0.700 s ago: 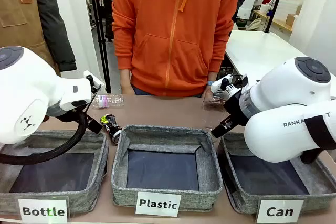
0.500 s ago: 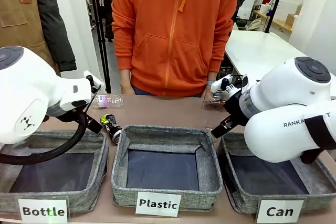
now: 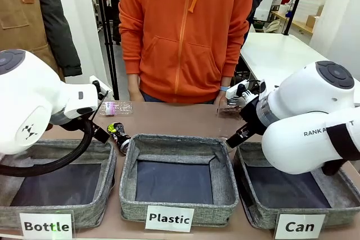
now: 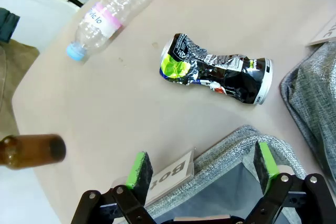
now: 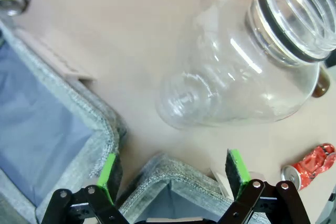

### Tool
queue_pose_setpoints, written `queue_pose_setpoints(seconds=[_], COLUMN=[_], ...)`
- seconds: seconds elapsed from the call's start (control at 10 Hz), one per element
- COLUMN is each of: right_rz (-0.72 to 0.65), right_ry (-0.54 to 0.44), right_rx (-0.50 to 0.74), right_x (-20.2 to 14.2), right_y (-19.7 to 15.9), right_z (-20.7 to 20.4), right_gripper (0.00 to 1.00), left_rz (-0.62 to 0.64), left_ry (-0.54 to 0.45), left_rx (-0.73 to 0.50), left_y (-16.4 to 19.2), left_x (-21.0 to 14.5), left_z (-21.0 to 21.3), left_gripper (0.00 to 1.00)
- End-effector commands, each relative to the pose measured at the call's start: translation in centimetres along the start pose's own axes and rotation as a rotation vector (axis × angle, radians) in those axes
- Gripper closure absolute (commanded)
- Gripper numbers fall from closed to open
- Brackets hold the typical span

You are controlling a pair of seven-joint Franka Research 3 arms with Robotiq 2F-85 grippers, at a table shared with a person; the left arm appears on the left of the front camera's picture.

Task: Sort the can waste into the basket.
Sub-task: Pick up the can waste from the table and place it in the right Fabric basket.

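the left gripper (image 4: pixel 202 163) stands wide and holds nothing, low in the left wrist view over the rim of the "bottle" basket (image 3: pixel 109 164). the black can (image 4: pixel 215 69) lies on its side right of centre there, crushed at the waist, apart from the pads. the right gripper (image 5: pixel 172 171) is also wide and empty. the red can (image 5: pixel 311 165) lies at the lower right edge of its view. the can basket (image 3: pixel 253 206) sits at the lower right of the front view.

risks, as i judge them:
- the black can's pinched, uneven body may twist or slip between the pads.
- it lies at the left side of the front view, so the trip to the can basket passes over the "plastic" basket (image 3: pixel 128 195), and a loose grip could drop it there.
- the clear plastic jar (image 5: pixel 236 61) lies close to the red can's side, so a reach could knock it rolling.
- the brown bottle (image 4: pixel 31 150) and small clear bottle (image 4: pixel 107 17) are wrong picks nearby.

writing: cards read "bottle", "plastic" and "can" (image 3: pixel 300 227). the right arm shows "ranka". the small bottle's pink band seems to read "iclo", though it is too small to be sure.
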State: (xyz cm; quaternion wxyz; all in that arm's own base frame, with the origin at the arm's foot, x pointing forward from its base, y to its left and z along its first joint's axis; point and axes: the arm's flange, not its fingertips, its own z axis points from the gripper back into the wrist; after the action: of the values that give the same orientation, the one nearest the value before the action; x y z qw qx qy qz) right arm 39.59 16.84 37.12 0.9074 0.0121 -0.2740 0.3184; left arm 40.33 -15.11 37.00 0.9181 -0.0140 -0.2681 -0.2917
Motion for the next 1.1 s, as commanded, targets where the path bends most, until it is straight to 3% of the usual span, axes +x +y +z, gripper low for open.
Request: queue_pose_setpoints(seconds=[0.0, 1.0], right_rz=[-0.001, -0.001], right_ry=[0.000, 0.000], right_rx=[0.000, 0.000], right_x=[0.00, 0.00], right_y=[-0.01, -0.01], right_z=[0.00, 0.00], right_gripper=[0.00, 0.00], left_rz=[-0.001, -0.001], left_ry=[0.000, 0.000], left_rx=[0.000, 0.000], left_y=[0.00, 0.00], left_x=[0.01, 0.01], left_z=[0.01, 0.01], left_gripper=[0.00, 0.00])
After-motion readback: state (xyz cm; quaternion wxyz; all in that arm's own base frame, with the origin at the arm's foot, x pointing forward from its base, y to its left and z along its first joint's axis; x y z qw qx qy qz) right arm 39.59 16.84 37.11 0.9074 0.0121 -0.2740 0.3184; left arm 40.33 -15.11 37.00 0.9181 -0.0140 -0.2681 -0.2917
